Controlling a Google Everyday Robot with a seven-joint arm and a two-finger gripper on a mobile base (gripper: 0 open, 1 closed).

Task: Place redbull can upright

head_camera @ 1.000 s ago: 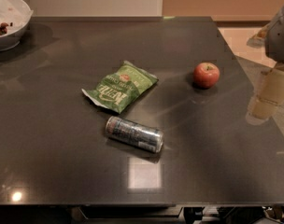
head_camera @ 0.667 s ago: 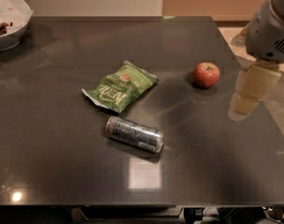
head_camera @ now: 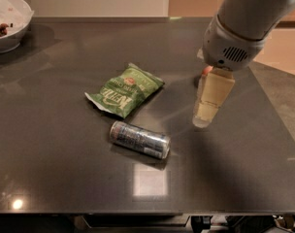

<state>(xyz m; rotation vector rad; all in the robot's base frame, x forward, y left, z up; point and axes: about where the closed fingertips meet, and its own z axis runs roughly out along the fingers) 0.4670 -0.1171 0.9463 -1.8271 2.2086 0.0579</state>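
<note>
The redbull can (head_camera: 139, 139) lies on its side on the dark table (head_camera: 50, 144), in the front middle, silver top toward the left. The green chip bag (head_camera: 124, 90) lies just behind it. My gripper (head_camera: 205, 116) hangs above the table to the right of the can, about a can's length away, with nothing seen in it. The arm's grey housing (head_camera: 235, 42) is above it. A red apple (head_camera: 206, 71) shows only as a sliver behind the gripper.
A white bowl (head_camera: 9, 21) with dark bits stands at the back left corner. The table's right edge runs diagonally at the right, with a lighter floor beyond. The front edge is near the bottom of the view.
My arm and gripper have moved left from the table's right edge over the table, now covering most of the apple. The can, bag and bowl have not moved.
</note>
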